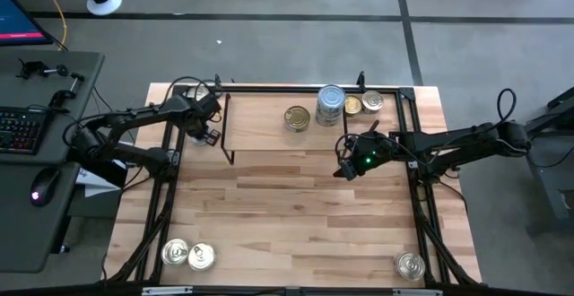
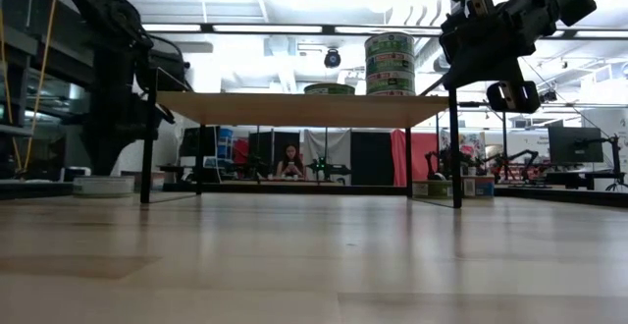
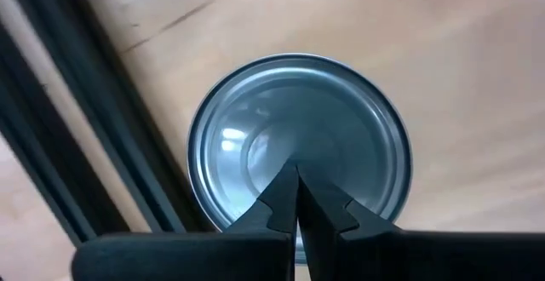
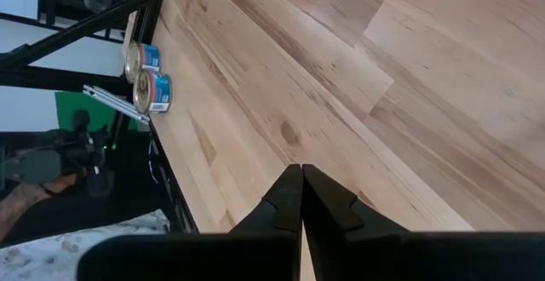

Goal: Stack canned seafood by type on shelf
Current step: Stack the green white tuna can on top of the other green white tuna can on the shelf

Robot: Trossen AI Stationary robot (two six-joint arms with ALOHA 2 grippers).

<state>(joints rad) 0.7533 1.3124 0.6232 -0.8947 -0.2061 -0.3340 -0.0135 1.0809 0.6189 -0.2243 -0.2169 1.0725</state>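
Silver tin [image 3: 298, 140] lies directly beyond the left gripper's [image 3: 296, 172] closed jaws.

The butcher-block tabletop [image 1: 296, 215] is made of pale wood planks and is edged by a black metal frame [image 1: 421, 215] whose bars run along its left, right and far sides. To the left of it stands a grey desk [image 1: 40, 197] that carries a black keyboard [image 1: 18, 127] and a dark mouse [image 1: 40, 188]. A corner of a lit monitor [image 1: 20, 13] shows at the far left. A white round base [image 1: 103, 3] stands on the grey floor [image 1: 269, 49], which dark lines cross. In the low view, a person [image 2: 290, 160] sits far back in the room, under long ceiling lights [image 2: 294, 28], with a red curtain [image 2: 400, 157] to the right.
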